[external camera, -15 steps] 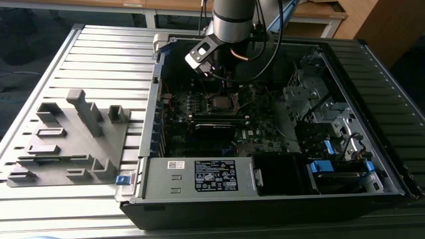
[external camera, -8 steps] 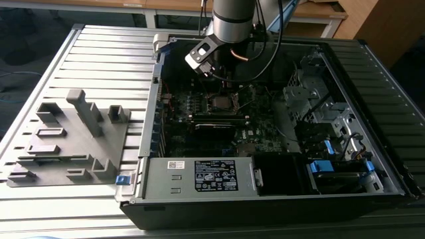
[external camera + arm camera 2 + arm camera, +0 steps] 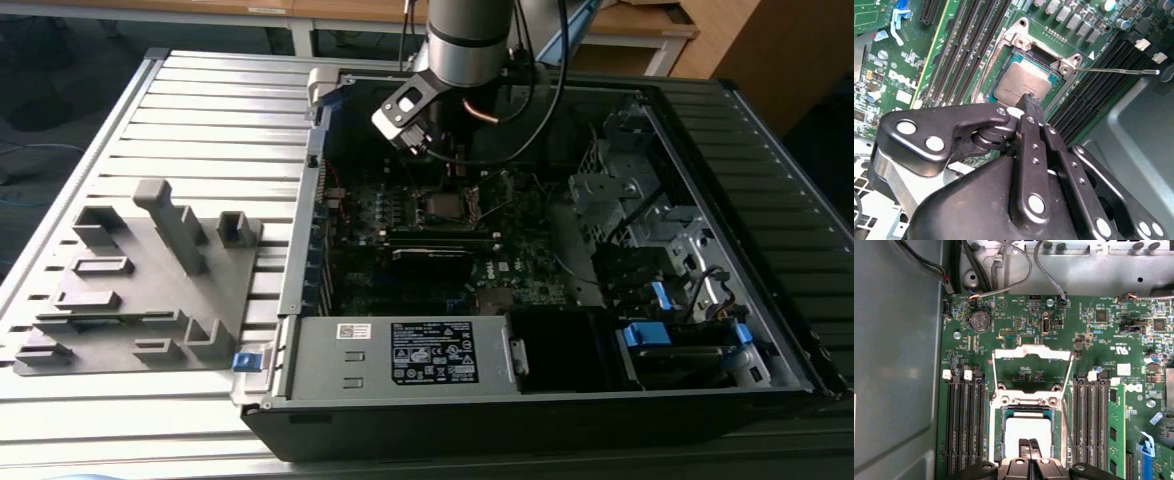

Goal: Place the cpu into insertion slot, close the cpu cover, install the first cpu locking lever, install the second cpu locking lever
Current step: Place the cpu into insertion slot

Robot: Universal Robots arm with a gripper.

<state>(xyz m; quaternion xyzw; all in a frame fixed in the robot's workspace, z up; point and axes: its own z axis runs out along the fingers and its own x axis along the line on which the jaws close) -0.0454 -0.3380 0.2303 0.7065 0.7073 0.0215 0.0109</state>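
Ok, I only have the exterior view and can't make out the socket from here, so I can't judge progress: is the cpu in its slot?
Observer: Yes. In both wrist views the cpu lies flat in the socket, silver top up.
Operator: And the cpu cover?
Observer: Open. In the first wrist view the cpu cover is swung back off the socket, its frame over bare board.
Operator: Where is the tool?
Observer: The tool is shut and sits right over the cpu; I cannot tell whether it touches.
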